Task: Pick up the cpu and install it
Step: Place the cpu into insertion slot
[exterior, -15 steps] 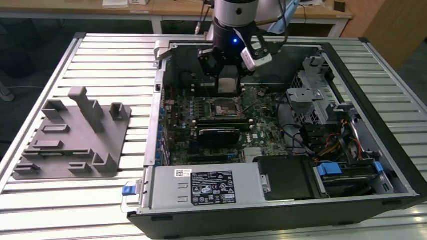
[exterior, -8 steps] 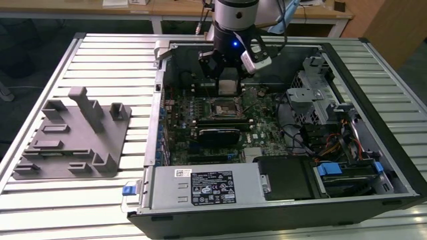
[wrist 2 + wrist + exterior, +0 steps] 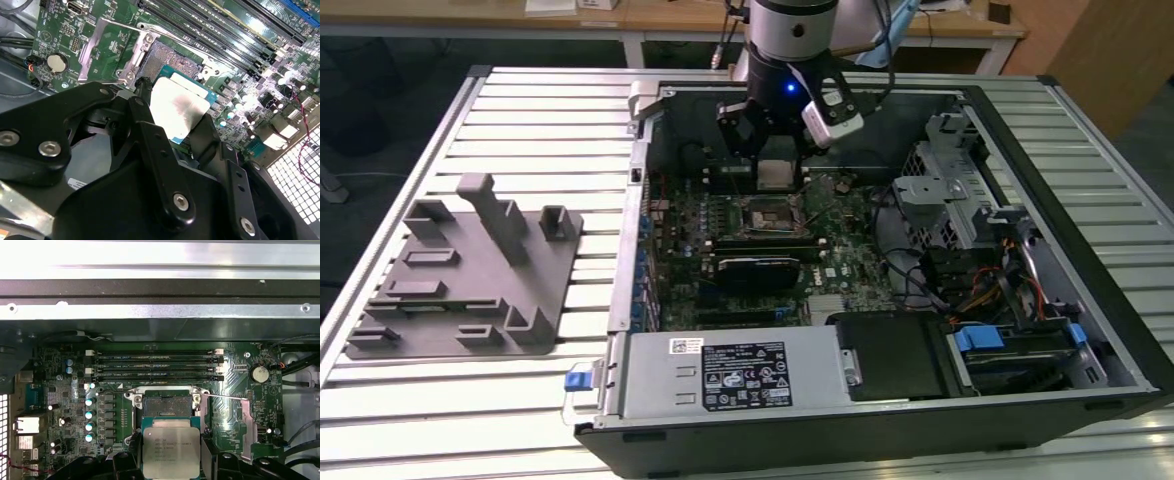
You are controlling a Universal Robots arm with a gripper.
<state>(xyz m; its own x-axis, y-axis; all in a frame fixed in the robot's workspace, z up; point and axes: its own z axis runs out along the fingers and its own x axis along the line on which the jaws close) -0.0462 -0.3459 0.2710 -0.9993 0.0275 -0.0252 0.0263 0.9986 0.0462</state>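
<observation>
item: gripper [image 3: 171,466], black two-finger claw on the arm, lowered inside an open computer case [image 3: 1067,112]; claw closed down to the width of the chip, one finger [image 3: 150,135] against each of two opposite edges. item: cpu [image 3: 171,447], flat square chip with a silver top and thin teal border, clamped between the fingers and held off the board; seen in both wrist views and, in the exterior view, as a pale square [image 3: 777,175] under the wrist. position: close over the socket [image 3: 166,404], with its forward edge overlapping the socket's nearer side in the first wrist view; not seated in it. item: socket, square dark recess, uncovered, its metal load frame [image 3: 107,50] swung open to one side. item: motherboard [image 3: 720,235], green, lying flat in the case floor. item: memory slots [image 3: 155,367], four long black rows, just beyond the socket in the first wrist view. item: coin battery [image 3: 259,374], round and silver, on the board well to one side of the socket. item: power supply [image 3: 734,375], grey box with a label, at the near end of the case in the exterior view. item: grey fixture [image 3: 467,270], moulded block with upright posts, on the slatted metal table [image 3: 547,110] at the exterior view's left, well apart from the case.
</observation>
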